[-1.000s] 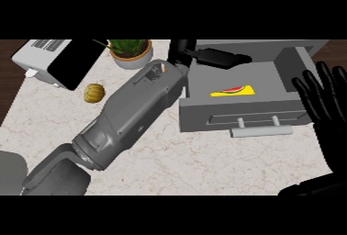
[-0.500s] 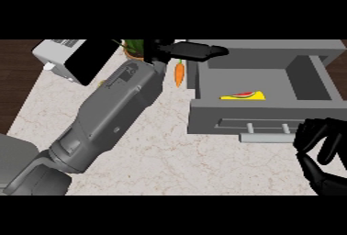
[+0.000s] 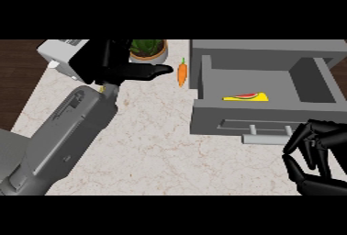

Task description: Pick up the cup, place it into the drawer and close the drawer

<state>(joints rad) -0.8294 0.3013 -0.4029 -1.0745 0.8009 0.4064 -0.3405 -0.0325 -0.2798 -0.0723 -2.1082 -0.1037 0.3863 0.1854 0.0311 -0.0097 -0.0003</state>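
Note:
Only a small yellow sliver of a gourd (image 3: 103, 88) shows at the left wrist; the rest is hidden. My left hand (image 3: 112, 62) hovers over that spot at the upper left, thumb stretched out to the right, with nothing seen in its grasp. The grey drawer (image 3: 261, 120) stands pulled open at the right. My right hand (image 3: 317, 158) hangs at the lower right, just right of and below the drawer handle (image 3: 267, 137), fingers curled and holding nothing.
The cup lies inside the drawer. A carrot (image 3: 181, 73) rests on the counter beside the drawer's left wall. Behind the left hand are a potted plant (image 3: 149, 48) and a white toaster (image 3: 59, 54). The counter's left edge borders dark wood floor (image 3: 17, 78).
The view has swung left and down. My left hand stays over the gourd's spot. The right hand dropped from raised, straight fingers to curled ones below the drawer handle.

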